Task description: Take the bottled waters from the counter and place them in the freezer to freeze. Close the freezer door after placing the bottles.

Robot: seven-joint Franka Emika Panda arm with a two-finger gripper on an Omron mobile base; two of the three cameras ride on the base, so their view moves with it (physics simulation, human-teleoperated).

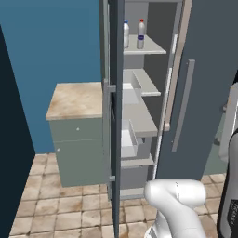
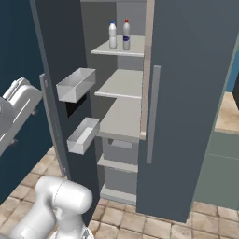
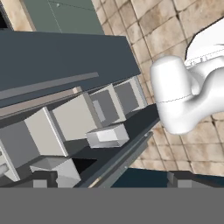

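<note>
A: Location of the bottled waters [image 2: 119, 34]?

B: Both on the top shelf [image 2: 136, 48] inside the freezer [image 1: 142, 97]. Upright, side by side, a clear gap between them, near the shelf's front edge; blue cap on one, red cap on the other. Well seated, presumably set back just enough to let the door pass.

A: State of the freezer door [image 2: 60, 79]?

B: Swung open on the left of the cabinet, seen nearly edge-on from the left base view. Two white bins on its inner face. Bar handle on its outer side, so partly hidden from the right base camera. Second door panel [image 2: 191, 102] on the right shut, its own handle plain to see.

A: Claw?

B: Tips [image 3: 186, 180] barely visible at the bottom of the hand view, dark and far apart. Spread wide, nothing between them. Hand camera tilted, looking down across the open compartment and the tiled floor [image 1: 51, 204].

A: Why empty and wide?

B: Judged consistent with both bottles delivered; nothing left to carry. Small beige-topped cabinet [image 1: 76, 100] beside the unit bare on top.

A: Remaining work?

B: Closing of the door only, by this reading. Needs a push on the door's outer face or edge, arm swung round to the left. Risk: elbow or wrist catching the door bins or the shelves on the way.
</note>
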